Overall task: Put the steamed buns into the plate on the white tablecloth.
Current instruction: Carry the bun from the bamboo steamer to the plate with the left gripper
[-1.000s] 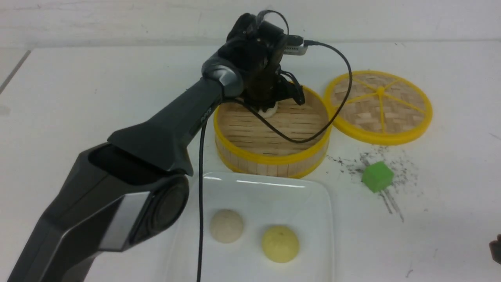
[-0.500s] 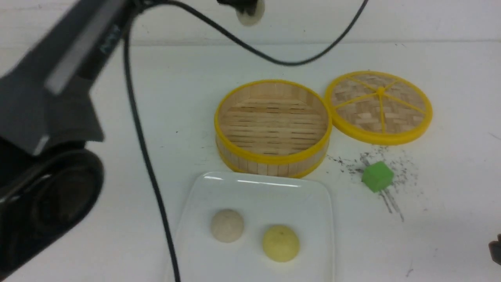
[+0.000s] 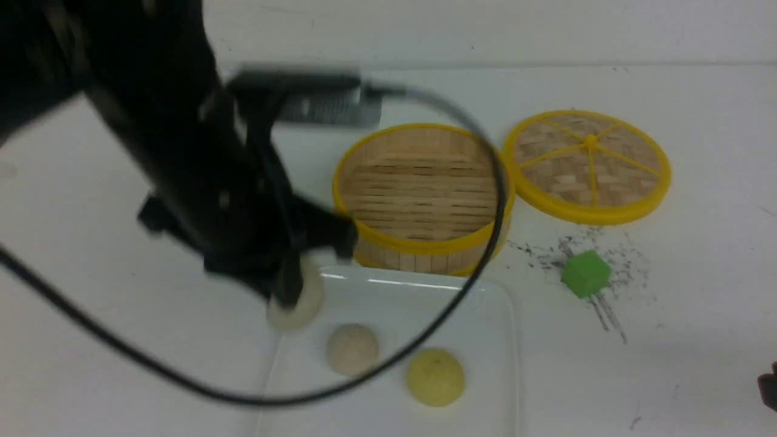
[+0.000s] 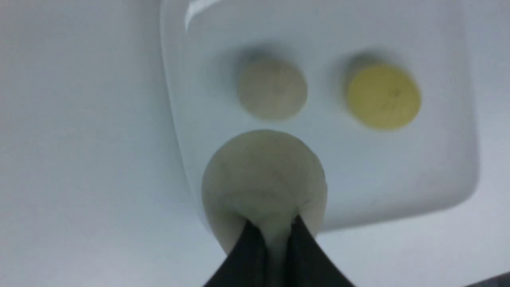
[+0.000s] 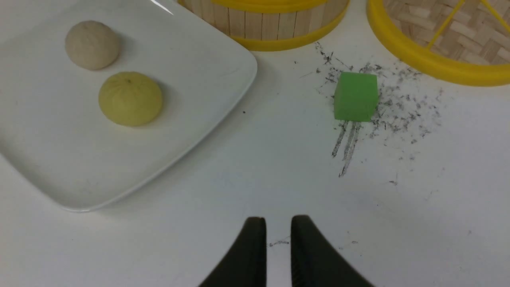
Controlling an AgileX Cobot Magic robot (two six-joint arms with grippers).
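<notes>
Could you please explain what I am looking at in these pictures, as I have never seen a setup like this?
It is a robot with two arms, each ending in a two-fingered hand. The wide picture comes from a camera between the arms, looking forward; the other two come from cameras on each wrist. On the white tablecloth lie a white plate, an empty bamboo steamer, its lid and a green cube. A beige bun and a yellow bun sit in the plate. The left hand pinches a third bun over the plate's edge. The right hand, fingers slightly apart, holds nothing.
</notes>
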